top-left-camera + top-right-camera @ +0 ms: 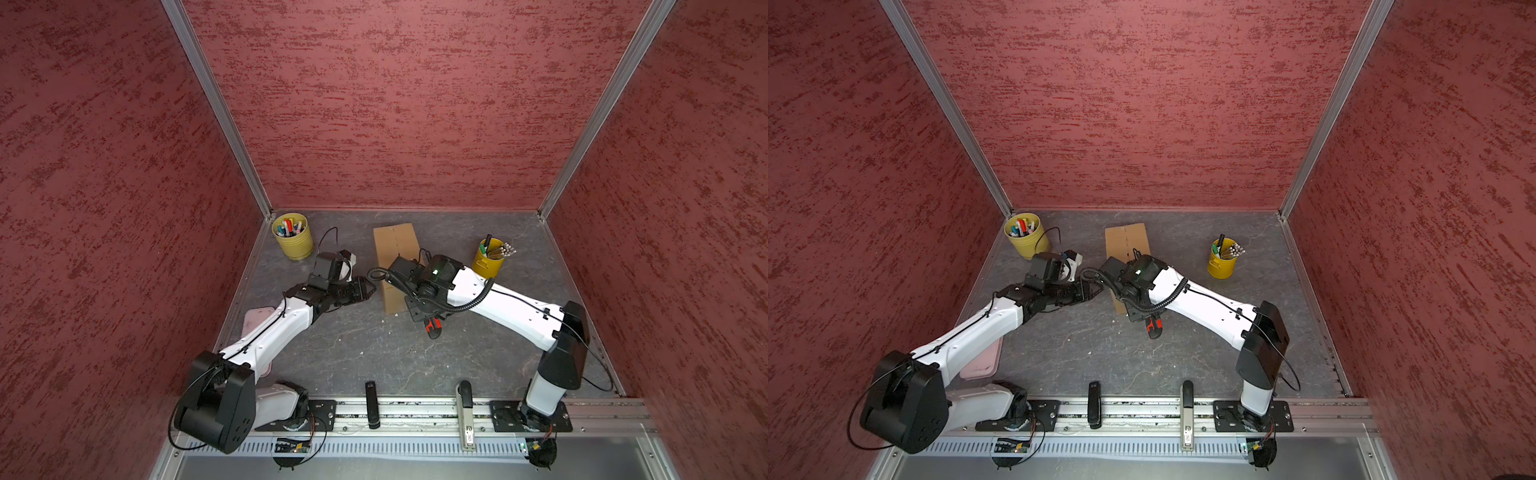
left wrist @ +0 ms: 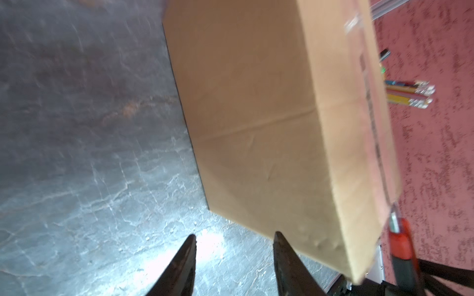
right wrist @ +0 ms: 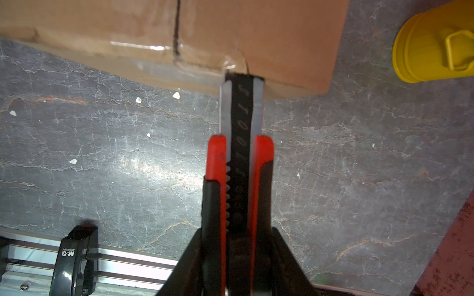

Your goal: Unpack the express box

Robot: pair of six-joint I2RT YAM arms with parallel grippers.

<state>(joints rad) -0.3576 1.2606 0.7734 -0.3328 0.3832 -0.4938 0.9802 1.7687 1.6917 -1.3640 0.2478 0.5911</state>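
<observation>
Box (image 1: 395,245) at middle of table (image 1: 353,353), flaps taped shut. Right gripper (image 3: 237,235) clamped on knife (image 3: 239,153), blade tip at taped near edge, beside centre seam (image 3: 177,25), not on it. Left gripper (image 2: 234,237) jaws apart, empty, just beside box. Risks: unbraced box slides under blade push; off-seam cut gouges cardboard.

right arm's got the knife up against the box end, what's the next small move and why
Probably slide the utility knife sideways to the centre seam before cutting. The right gripper holds it with its tip at the end of the express box, off to one side of that seam, by the edge of the clear tape sealing it.
</observation>
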